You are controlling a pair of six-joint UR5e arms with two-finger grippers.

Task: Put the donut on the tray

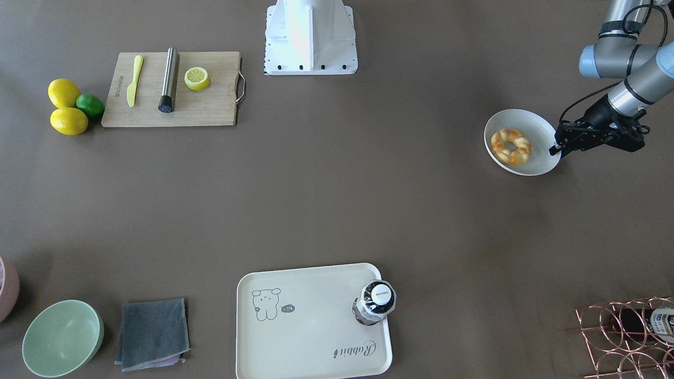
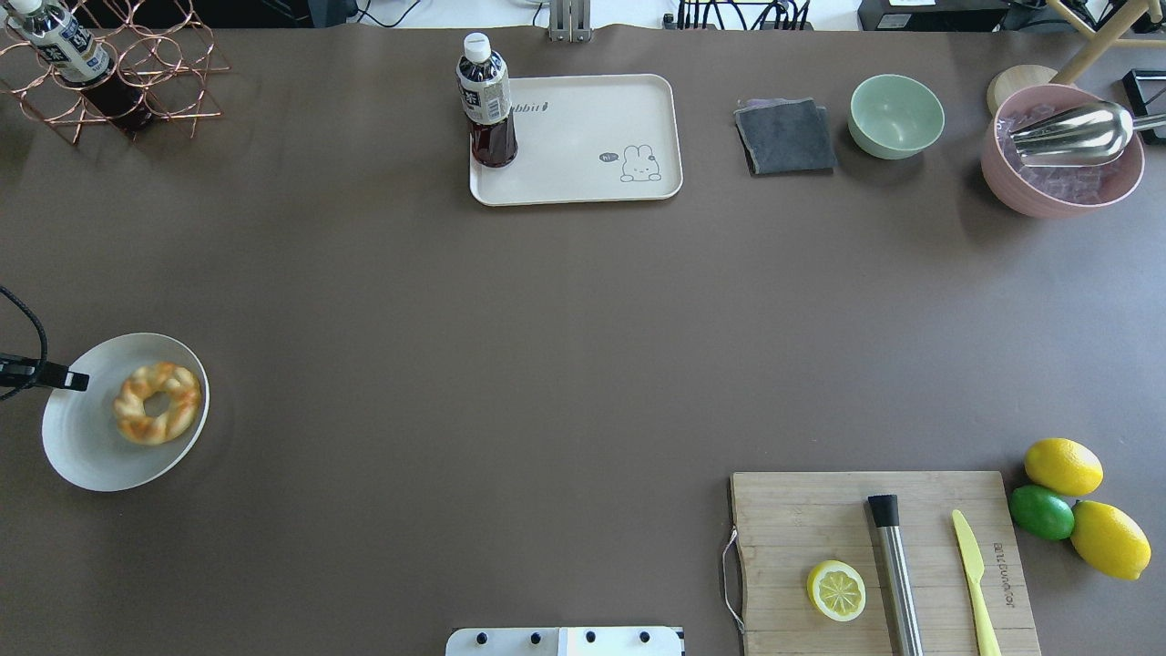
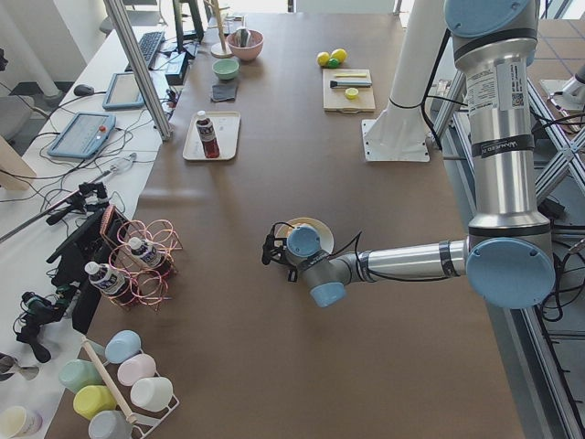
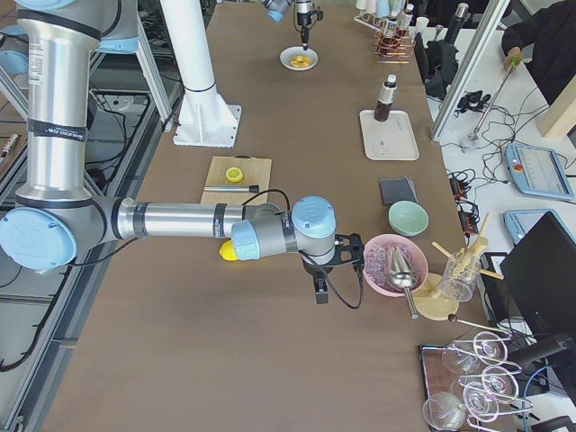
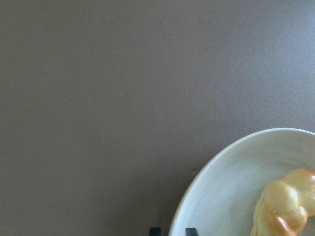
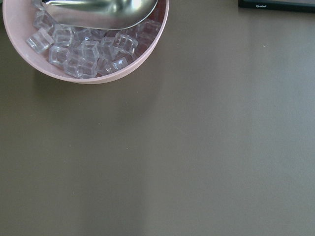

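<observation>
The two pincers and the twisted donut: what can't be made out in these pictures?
- Black left pincer: the overhead view's left edge cuts it off, and its own wrist view barely shows it at the bottom edge, so open or shut is unclear.
- Black right pincer: seen only small in the right side view, so its state is unreadable.
- Golden twisted ring donut in the round white bowl: the left wrist view's edges cut most of it off.

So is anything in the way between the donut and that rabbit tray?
Nothing visible: bare table lies between the donut, in its white bowl, and the tray. A bottle stands on one corner of the tray; the rest is free.
</observation>
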